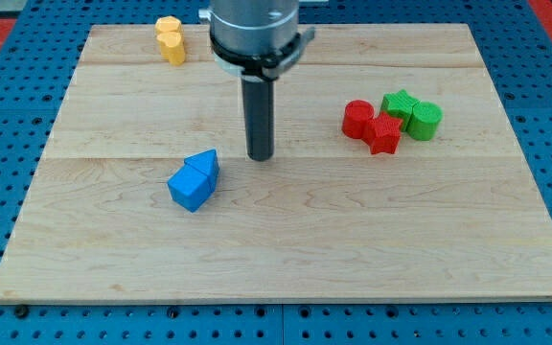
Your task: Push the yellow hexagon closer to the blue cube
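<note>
Two yellow blocks sit together at the view's top left: a yellow hexagon (168, 26) and a second yellow block (172, 47) touching it just below; which shape each has is hard to tell. A blue cube (189, 188) lies left of centre, with a blue triangular block (204, 163) touching its upper right. My tip (261, 156) rests on the board just right of the blue triangular block, a small gap apart, and far below and right of the yellow blocks.
A red cylinder (357, 119), a red star (384, 133), a green star (400, 103) and a green cylinder (425, 120) cluster at the view's right. The wooden board (286, 259) lies on a blue gridded surface.
</note>
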You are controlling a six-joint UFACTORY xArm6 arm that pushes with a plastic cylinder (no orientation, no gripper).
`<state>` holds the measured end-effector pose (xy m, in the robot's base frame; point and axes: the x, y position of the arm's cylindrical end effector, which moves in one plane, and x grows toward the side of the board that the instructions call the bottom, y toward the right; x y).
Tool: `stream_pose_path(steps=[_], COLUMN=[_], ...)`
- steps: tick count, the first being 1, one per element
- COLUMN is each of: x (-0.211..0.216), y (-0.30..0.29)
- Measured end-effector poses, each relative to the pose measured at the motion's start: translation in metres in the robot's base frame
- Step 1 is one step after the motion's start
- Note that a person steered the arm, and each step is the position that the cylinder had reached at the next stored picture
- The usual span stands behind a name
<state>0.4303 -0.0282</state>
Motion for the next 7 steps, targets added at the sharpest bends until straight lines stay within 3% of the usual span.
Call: stream_pose_path(steps=[4, 7], x=[-0.099, -0.120], y=[-0.008, -0.004])
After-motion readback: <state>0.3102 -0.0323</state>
